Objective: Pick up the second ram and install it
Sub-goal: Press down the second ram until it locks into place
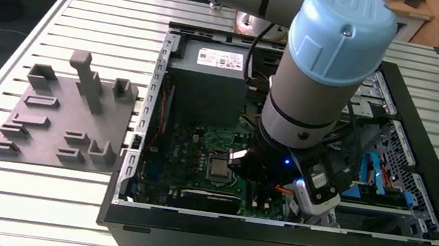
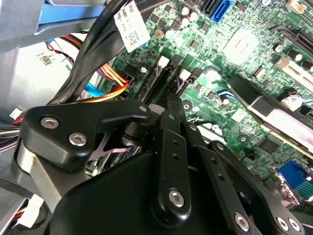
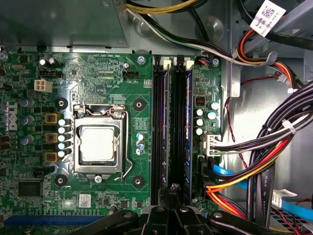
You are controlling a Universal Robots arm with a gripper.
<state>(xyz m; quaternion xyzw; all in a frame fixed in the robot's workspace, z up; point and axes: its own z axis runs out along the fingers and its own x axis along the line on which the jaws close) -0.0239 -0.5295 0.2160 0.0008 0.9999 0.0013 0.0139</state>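
Note:
My gripper (image 1: 265, 196) reaches down into the open computer case, over the motherboard's front part. In both wrist views its fingertips (image 3: 173, 189) come together to one narrow point and look shut, with nothing showing between them. That point (image 2: 168, 98) sits at one end of four long black sockets (image 3: 160, 127) that run side by side. A thin bluish strip (image 3: 188, 132) lines the socket nearest the cables. Two ram boards stand edge-on in the sockets.
The grey moulded tray (image 1: 63, 119) with upright posts lies on the slatted table at the exterior view's left, outside the case wall (image 1: 132, 149). A processor socket (image 3: 98, 144) sits beside the sockets. Bundled cables (image 3: 264, 161) crowd the other side. The power supply (image 1: 211, 63) fills the case's back left corner.

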